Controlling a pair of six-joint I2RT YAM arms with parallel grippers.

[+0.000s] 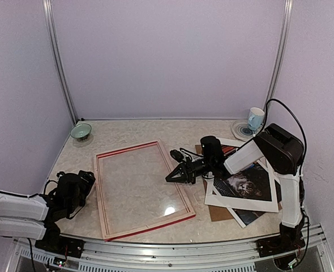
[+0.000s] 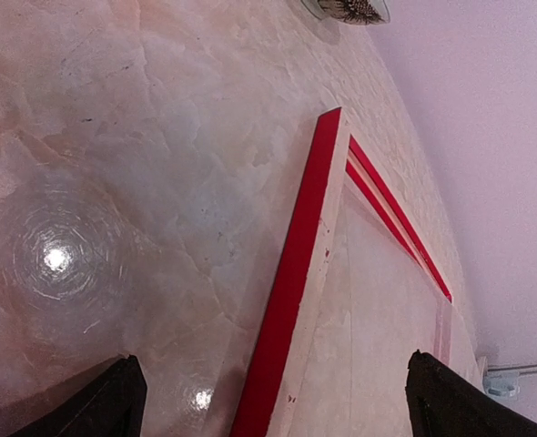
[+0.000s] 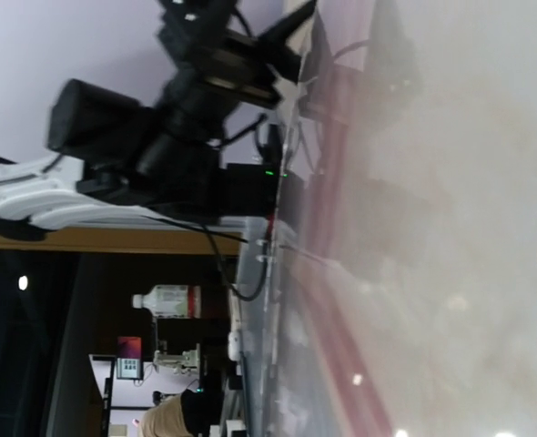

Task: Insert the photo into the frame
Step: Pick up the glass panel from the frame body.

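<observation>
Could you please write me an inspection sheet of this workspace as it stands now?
Surface: marbled table, glossy, with lamp glare.
Job's things: frame lies flat, pale back up, no print in it; photo lies to its right under a white mat, on a brown board.
Clutter: green bowl back left; cup on saucer back right.
Grippers: left gripper, jaws open, by the frame's left rail; right gripper, jaws shut, holding the frame's clear sheet by its edge, at the right rail.
Cables: black cable loops above the right arm.
Surroundings: lilac walls, metal uprights.
</observation>
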